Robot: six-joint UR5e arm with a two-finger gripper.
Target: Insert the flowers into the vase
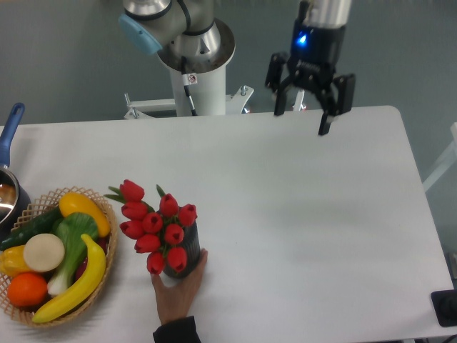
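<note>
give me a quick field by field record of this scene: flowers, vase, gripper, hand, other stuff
flowers: red tulips standing in the vase, heads leaning out to the left
vase: dark grey ribbed vase, upright on the white table, near the front edge
gripper: gripper open, empty, raised over the table's far edge, well clear of the vase
hand: a person's hand reaching in from the front, touching the vase base
basket: wicker basket of toy fruit and vegetables, left of the flowers
pot: blue-handled pot at the left edge
</note>
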